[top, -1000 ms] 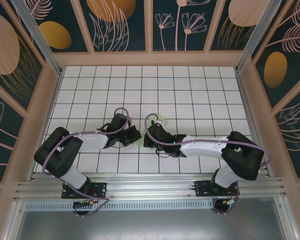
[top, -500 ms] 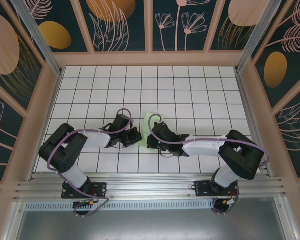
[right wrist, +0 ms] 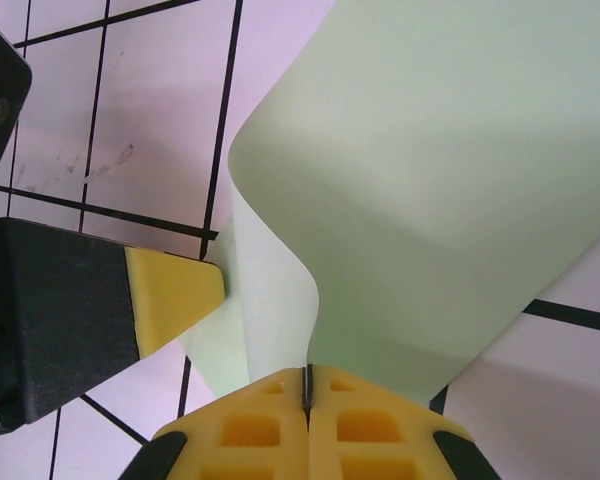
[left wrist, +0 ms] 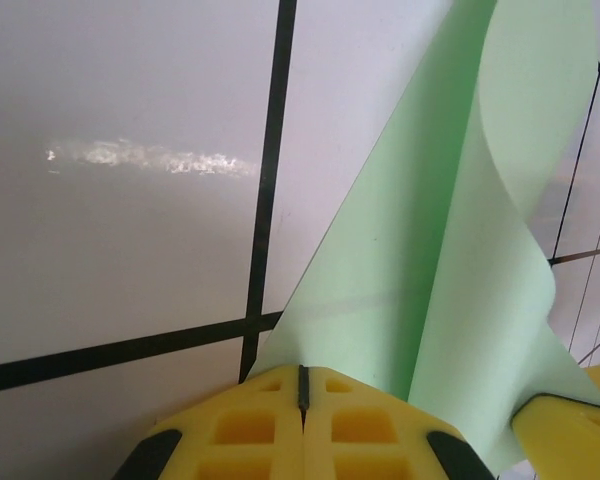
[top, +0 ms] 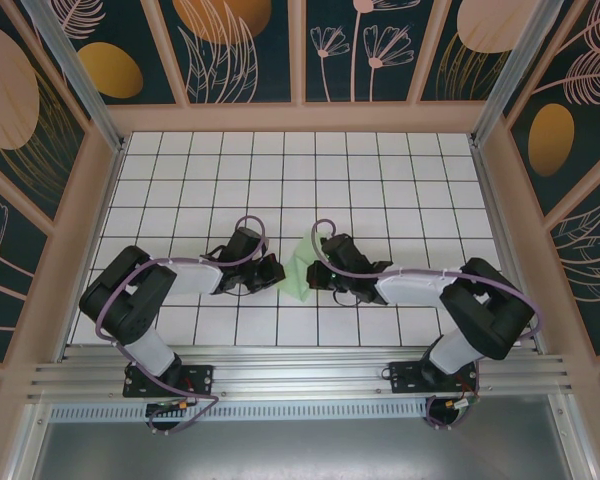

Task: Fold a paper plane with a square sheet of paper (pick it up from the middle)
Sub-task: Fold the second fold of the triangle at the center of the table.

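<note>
Yellow left fingers point(left wrist: 250, 430) are clamped together on one edge of the pale green sheet of paper point(left wrist: 450, 250), and the right fingers point(right wrist: 370, 430) pinch the other. It bows between them, long axis near-to-far over the gridded worktop point(top: 380, 190).

Paper point(left wrist: 380, 290): thin, smooth, matt. Tiles point(left wrist: 120, 230): white, glossy, glare streak. Pads point(right wrist: 270, 400): matt yellow plastic, waffle-moulded. Rail point(top: 300, 372): brushed bare metal.

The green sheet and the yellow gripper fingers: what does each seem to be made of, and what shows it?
Square sheet of paper: thin matte paper, apparently; it bends in a smooth curl. Right gripper's fingers: matte yellow, probably moulded plastic or rubber, with square recessed pockets.
</note>
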